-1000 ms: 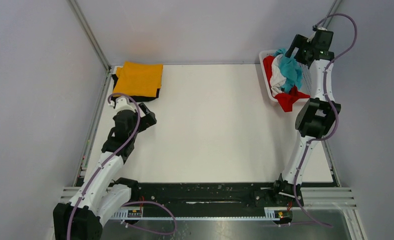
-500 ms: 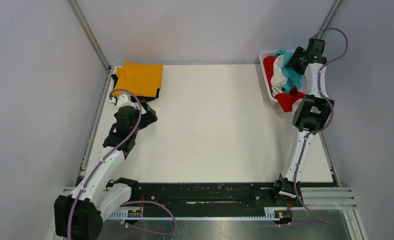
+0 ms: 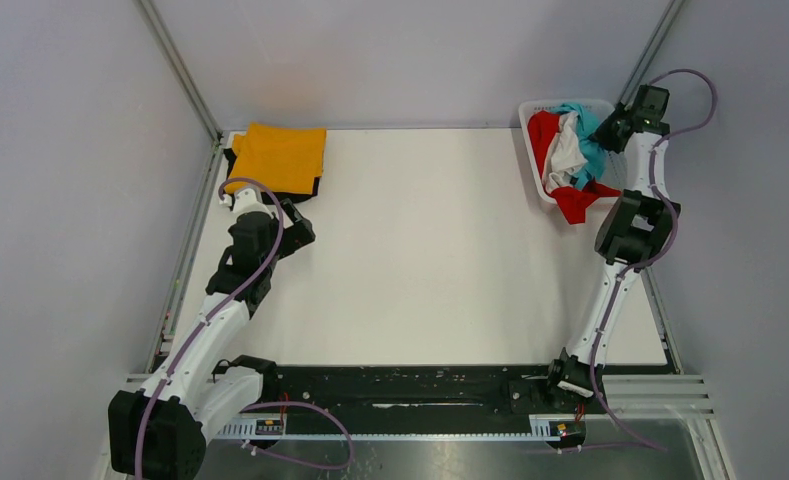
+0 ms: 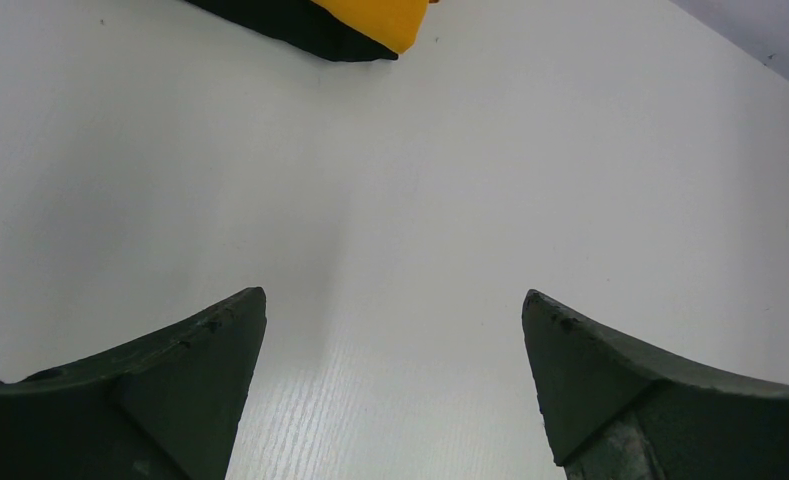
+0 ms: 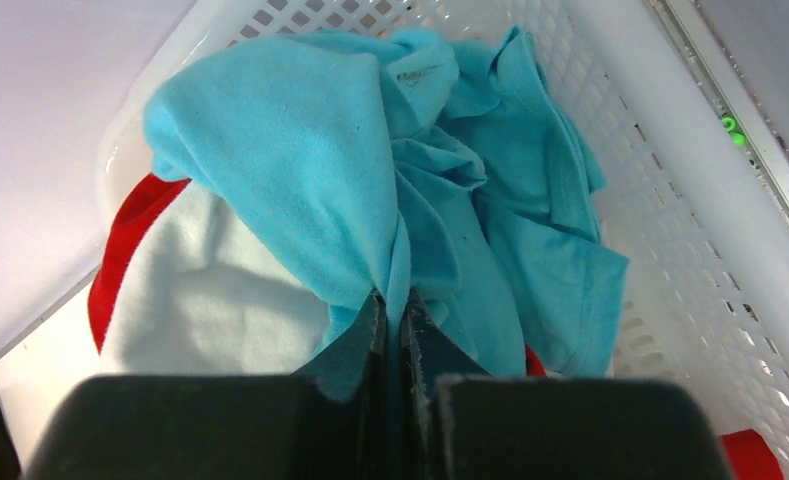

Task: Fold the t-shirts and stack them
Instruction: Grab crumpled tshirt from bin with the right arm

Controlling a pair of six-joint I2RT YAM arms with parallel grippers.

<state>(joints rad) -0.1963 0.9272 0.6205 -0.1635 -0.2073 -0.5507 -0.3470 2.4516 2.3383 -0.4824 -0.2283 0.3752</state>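
My right hand (image 5: 391, 305) was pinched tight on a raised fold of the turquoise t-shirt (image 5: 300, 150), with only a thin ridge of cloth between the fingers. That shirt lay crumpled on top of the heap in the white lattice basket (image 5: 670, 210) at the far right corner of the worktop (image 3: 440, 250). The white t-shirt (image 5: 210, 300) was under it, and the red t-shirt (image 3: 575, 202) spilled over the basket's near rim.

I judged the turquoise one light, limp and a little clingy. It would hang in a long bunch from a single pinch and might drag the white shirt up with it. I could not tell which part of the garment I had hold of. A mid-cloth fold would serve to lift it clear. For spreading it flat I would want a shoulder seam or a hem corner, where the doubled cloth gives a firmer bite.

My left hand (image 4: 392, 292) was spread wide and held nothing, low over bare worktop. Just beyond it the orange t-shirt (image 3: 280, 155) lay folded on the black t-shirt (image 4: 300, 25) at the far left corner.
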